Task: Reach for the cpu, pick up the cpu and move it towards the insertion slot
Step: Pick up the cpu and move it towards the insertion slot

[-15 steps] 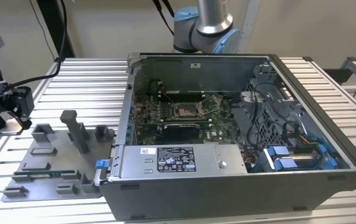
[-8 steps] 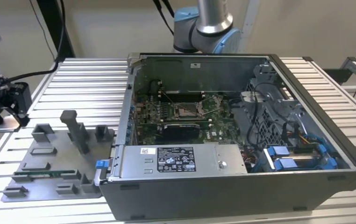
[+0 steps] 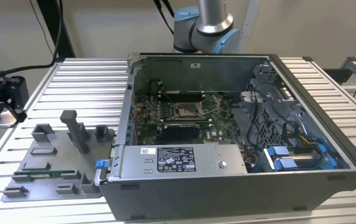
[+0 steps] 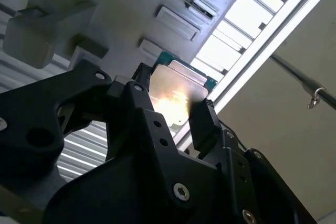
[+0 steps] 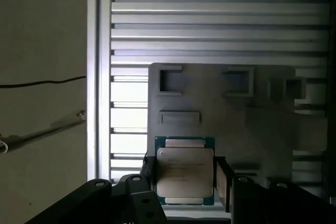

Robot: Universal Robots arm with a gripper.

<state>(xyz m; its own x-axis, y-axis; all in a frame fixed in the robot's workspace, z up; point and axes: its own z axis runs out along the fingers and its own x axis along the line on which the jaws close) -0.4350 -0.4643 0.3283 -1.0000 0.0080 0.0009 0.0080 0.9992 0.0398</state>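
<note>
The cpu [image 5: 185,174] is a flat square chip with a silvery top face and a green rim. It sits between the two black fingers of my gripper [image 5: 185,179], which is shut on its opposite edges. In the second wrist view the cpu [image 4: 176,98] catches the light between the fingers [image 4: 202,124], held off the grey fixture plate [image 4: 131,3] behind it. In the exterior view my gripper [image 3: 4,122] hangs at the far left, beyond the plate's edge. The insertion slot [image 3: 187,110], a silver-framed socket, lies on the green motherboard inside the open computer case [image 3: 327,140].
The grey fixture plate [image 3: 53,186] carries upright blocks [image 3: 77,130] and a thin green memory stick [image 3: 44,173]. The case's tall metal wall [image 3: 127,107] stands between plate and socket. A ribbed metal table [image 3: 84,84] lies underneath, and the arm's base [image 3: 203,28] stands behind the case.
</note>
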